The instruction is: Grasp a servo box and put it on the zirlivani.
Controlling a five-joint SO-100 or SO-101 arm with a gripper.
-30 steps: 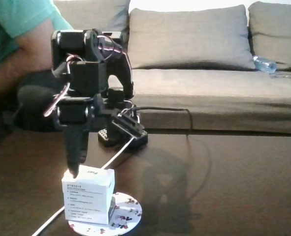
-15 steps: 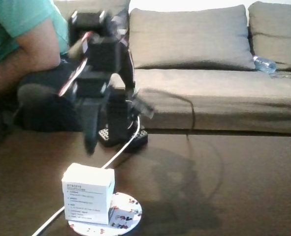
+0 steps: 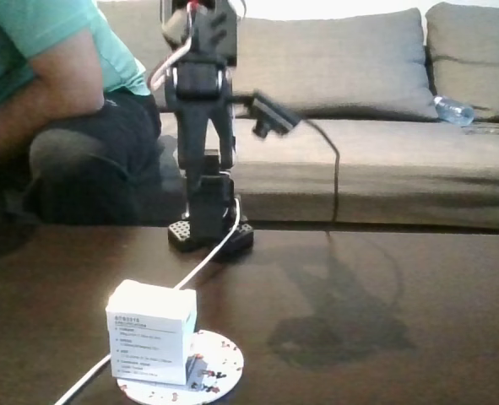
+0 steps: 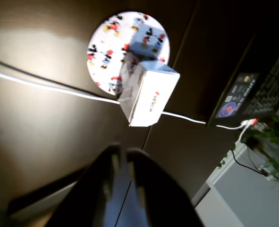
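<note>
The servo box (image 3: 151,332) stood upright on the zirlivani (image 3: 218,368), on the left part of the disc in the fixed view, and nothing held it. In the wrist view the box (image 4: 148,91) covered the lower edge of the disc (image 4: 108,38), and a white cable (image 4: 45,86) passed under it. The disc lay on a dark table (image 3: 384,321). The gripper (image 4: 122,158) was high above the box, its two fingers almost together with a thin gap and nothing between them. A person (image 3: 55,101) sat on the left, before a grey sofa (image 3: 359,101).
</note>
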